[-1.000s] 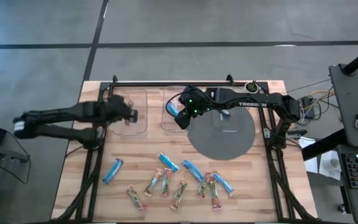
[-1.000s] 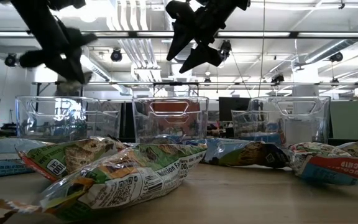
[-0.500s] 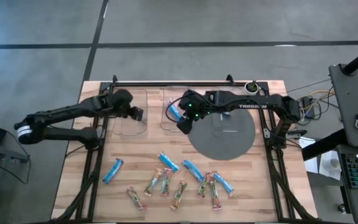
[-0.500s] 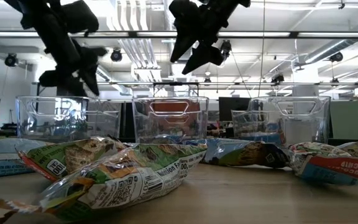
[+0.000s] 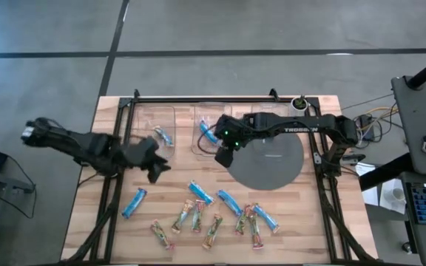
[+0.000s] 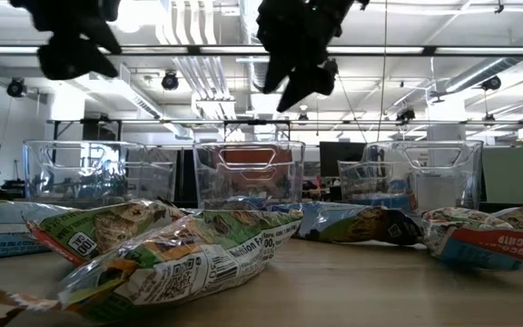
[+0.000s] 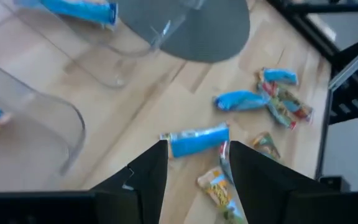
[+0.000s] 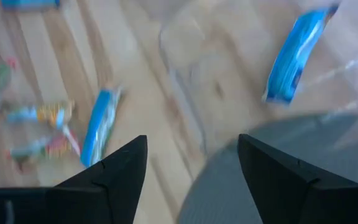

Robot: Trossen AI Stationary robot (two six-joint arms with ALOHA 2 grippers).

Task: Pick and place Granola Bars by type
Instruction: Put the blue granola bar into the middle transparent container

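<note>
Several Granola Bars lie scattered on the near half of the wooden table, blue ones (image 5: 134, 202) (image 5: 200, 192) and tan/green ones (image 5: 183, 216). One bluish bar (image 5: 163, 135) lies flat in the left clear bin (image 5: 143, 118). Another blue bar (image 5: 207, 133) lies in the middle bin (image 5: 198, 144). My left gripper (image 5: 154, 164) hangs open above the bare table just near of the left bin, and a blue bar (image 7: 197, 140) shows far below its fingers. My right gripper (image 5: 224, 155) hovers open, high above the grey disc's (image 5: 272, 159) left edge.
A round grey disc lies at the table's middle right. Three clear bins (image 6: 84, 173) (image 6: 248, 173) (image 6: 425, 173) stand along the far side. A dark frame rail (image 5: 109, 207) runs down each side of the table. Bare wood shows between the bins and the bars.
My left gripper stood over the left bin, opened its fingers there, then swung toward the table's near edge and turned. A bluish bar now lies in that bin. My right gripper has drifted a little toward the near edge, still open.
</note>
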